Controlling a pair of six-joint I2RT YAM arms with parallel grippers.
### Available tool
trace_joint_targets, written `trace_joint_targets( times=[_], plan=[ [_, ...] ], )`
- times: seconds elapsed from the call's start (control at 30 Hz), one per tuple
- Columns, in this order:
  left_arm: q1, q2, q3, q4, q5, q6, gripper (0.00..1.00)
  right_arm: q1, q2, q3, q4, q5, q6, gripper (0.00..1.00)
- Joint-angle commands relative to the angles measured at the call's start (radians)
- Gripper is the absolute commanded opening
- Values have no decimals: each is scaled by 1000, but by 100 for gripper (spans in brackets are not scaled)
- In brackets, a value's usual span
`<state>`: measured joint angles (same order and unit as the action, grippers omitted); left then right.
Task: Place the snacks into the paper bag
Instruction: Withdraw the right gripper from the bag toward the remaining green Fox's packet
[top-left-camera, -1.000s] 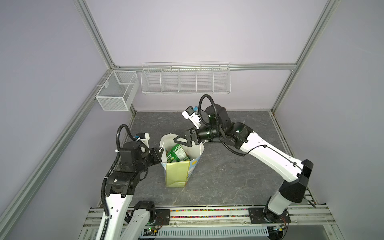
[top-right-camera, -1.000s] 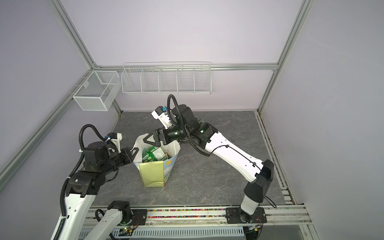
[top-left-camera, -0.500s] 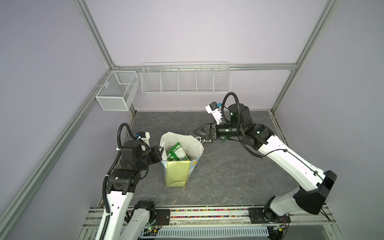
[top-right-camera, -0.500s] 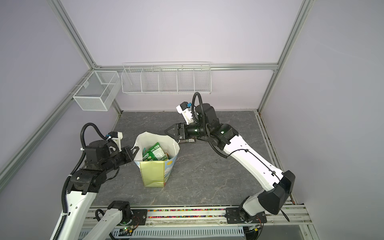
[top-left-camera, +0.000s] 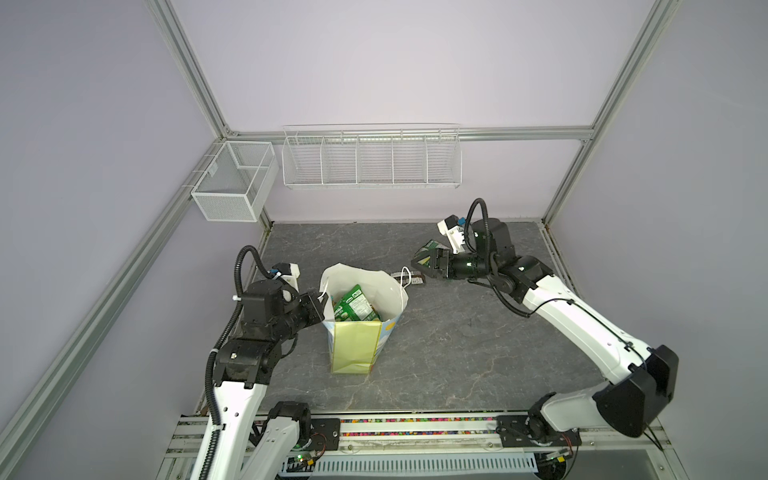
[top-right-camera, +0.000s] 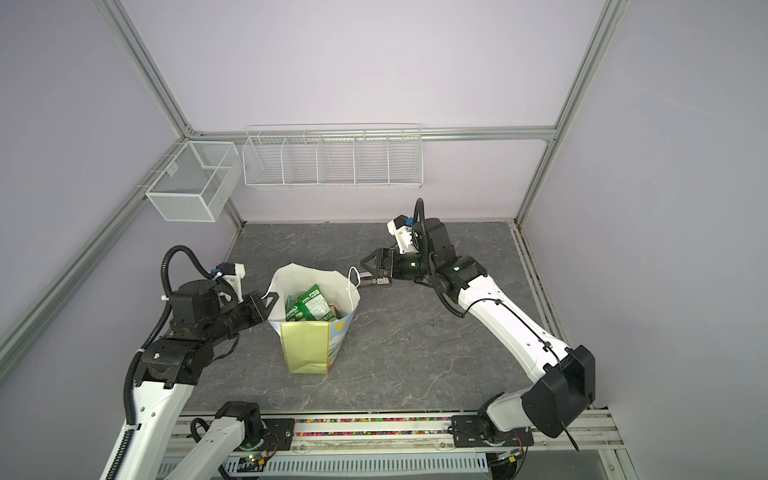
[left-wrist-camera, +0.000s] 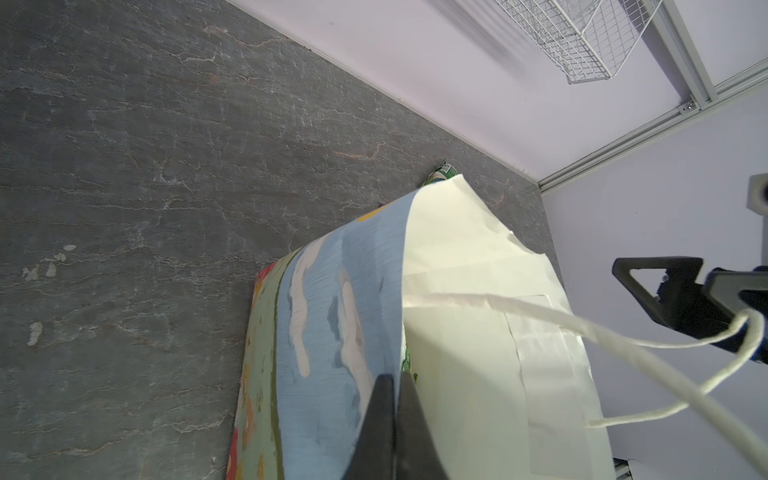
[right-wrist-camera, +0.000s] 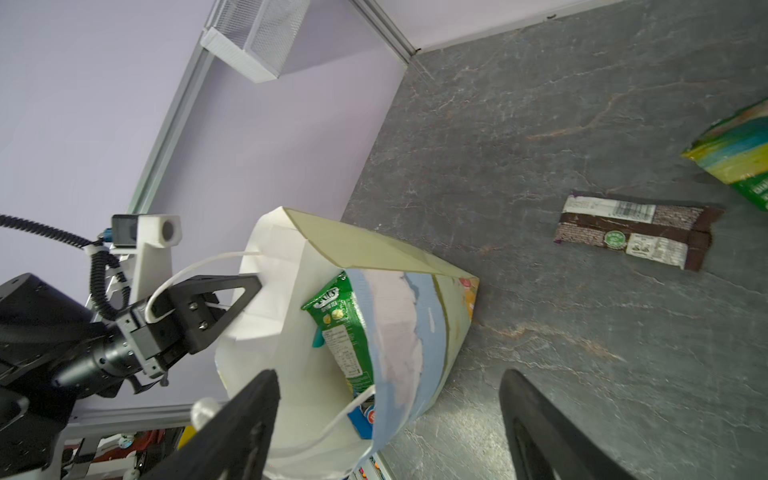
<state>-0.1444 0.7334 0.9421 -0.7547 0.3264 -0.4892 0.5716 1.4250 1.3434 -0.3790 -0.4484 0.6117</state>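
We find the paper bag (top-left-camera: 357, 345) standing open left of the table's (top-left-camera: 457, 353) middle, with a green packet (top-left-camera: 353, 303) among the snacks inside. Our left gripper (top-left-camera: 322, 305) is pressed together on its left rim (white cord handle (right-wrist-camera: 199, 266) curving beside it). Our right gripper (top-right-camera: 368, 266) hangs spread and empty, far-right of the bag, near the dark brown bar (right-wrist-camera: 636, 232) and a yellow-green packet (right-wrist-camera: 739, 158).
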Motion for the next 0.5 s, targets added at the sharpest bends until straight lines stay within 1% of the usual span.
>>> trace_joint_targets(
  times=[0.0,0.3,0.47],
  plan=[
    [3,-2,-12,49,-1,-3,0,-33,-33,-46,50,-3,44,87],
    [3,0,-22,52,0,-2,0,-135,-33,-170,130,-29,138,89],
    [3,-2,-27,59,2,-5,0,-196,-25,-247,217,-63,224,91]
  ],
)
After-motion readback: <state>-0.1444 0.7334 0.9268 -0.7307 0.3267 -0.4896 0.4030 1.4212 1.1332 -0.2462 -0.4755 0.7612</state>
